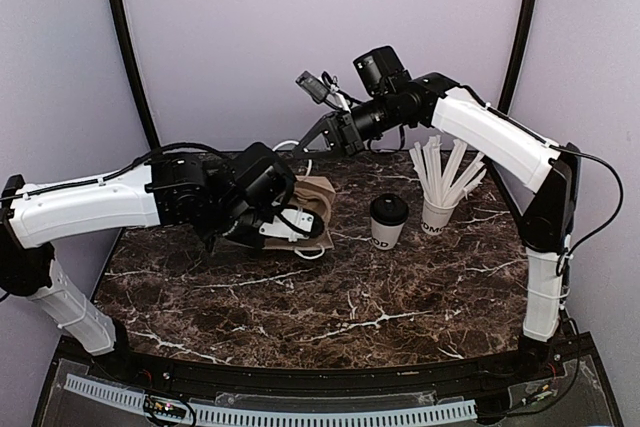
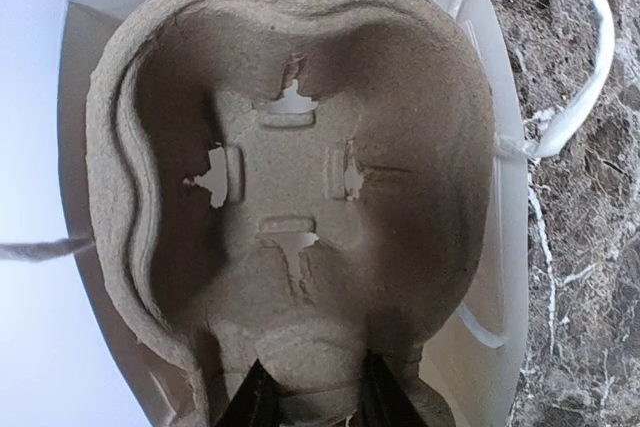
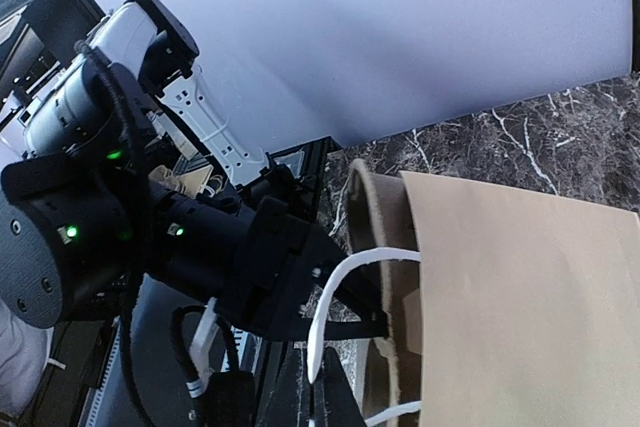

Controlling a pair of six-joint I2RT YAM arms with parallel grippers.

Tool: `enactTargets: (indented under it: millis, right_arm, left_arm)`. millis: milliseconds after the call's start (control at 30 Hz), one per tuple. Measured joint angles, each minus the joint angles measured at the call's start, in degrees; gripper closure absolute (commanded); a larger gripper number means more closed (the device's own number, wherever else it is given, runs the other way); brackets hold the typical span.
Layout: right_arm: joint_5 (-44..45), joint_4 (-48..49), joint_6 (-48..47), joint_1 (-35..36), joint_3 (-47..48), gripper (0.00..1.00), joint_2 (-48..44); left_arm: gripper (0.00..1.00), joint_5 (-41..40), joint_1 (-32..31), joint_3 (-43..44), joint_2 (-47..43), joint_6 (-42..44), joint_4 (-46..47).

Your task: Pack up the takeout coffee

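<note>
Left gripper (image 2: pixel 312 392) is pinching the pulp cup carrier (image 2: pixel 420 227), right gripper (image 1: pixel 308 140) is holding the paper bag's white handle, and the takeout coffee (image 1: pixel 387 222) is looking light, crushable: squeeze gently mid-wall.

Takeout coffee (image 1: pixel 388 222): small white paper cup, tapering toward the base, closed with a round black plastic lid (image 1: pixel 389 209) that is seated flat. Dark printed lettering (image 1: pixel 381 243) runs near the base; only part of it is legible from above. Pose: upright, not tilted.

Position: on the dark marble bench (image 1: pixel 330 297), right of centre. It stands between the paper bag (image 1: pixel 312 209), which lies on its side to the left with a pulp carrier (image 2: pixel 300 197) at its mouth, and the straw cup (image 1: pixel 437 215) just beside it on the right. It stands free, touching neither. Seen in the top view only.
</note>
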Motion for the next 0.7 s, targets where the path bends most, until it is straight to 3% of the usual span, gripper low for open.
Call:
enactTargets:
  millis: [467,700]
  right_arm:
    - [5.01,3.54,5.09,-0.26,1.44,1.00,0.37]
    - [5.70,4.68,7.04,-0.26,1.60,1.00,0.61]
  left_arm:
    - [0.76,-8.76,-3.82,6.71,-0.42,-15.67,-20.24]
    - [0.74,-9.75,-4.02,8.20,1.55,-17.73,-22.47]
